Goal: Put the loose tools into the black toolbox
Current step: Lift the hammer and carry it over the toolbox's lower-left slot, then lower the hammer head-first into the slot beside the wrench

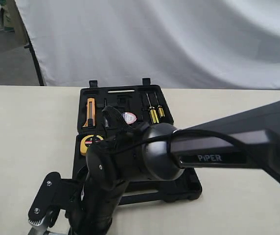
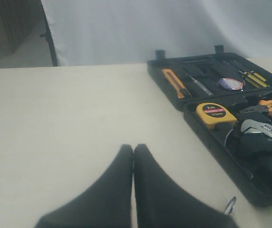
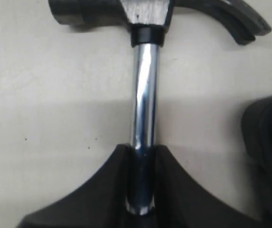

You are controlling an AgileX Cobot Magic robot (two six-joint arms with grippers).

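My right gripper (image 3: 142, 151) is shut on the steel shaft of the claw hammer (image 3: 144, 90), whose head points away from the fingers over the beige table. In the exterior view the right arm (image 1: 130, 161) reaches across to the near left and hides the hammer. The open black toolbox (image 1: 179, 192) (image 2: 164, 78) holds the silver adjustable wrench (image 2: 259, 128) in its near half and the small tape roll (image 1: 129, 117) (image 2: 231, 84) in its far half. My left gripper (image 2: 133, 148) is shut and empty, well above bare table to the left of the box.
Also in the toolbox are a yellow tape measure (image 2: 215, 114), orange-handled pliers (image 2: 270, 107), an orange utility knife (image 1: 90, 111) and yellow-handled screwdrivers (image 1: 154, 113). A white curtain hangs behind the table. A dark shape (image 3: 269, 147) sits close beside the right gripper.
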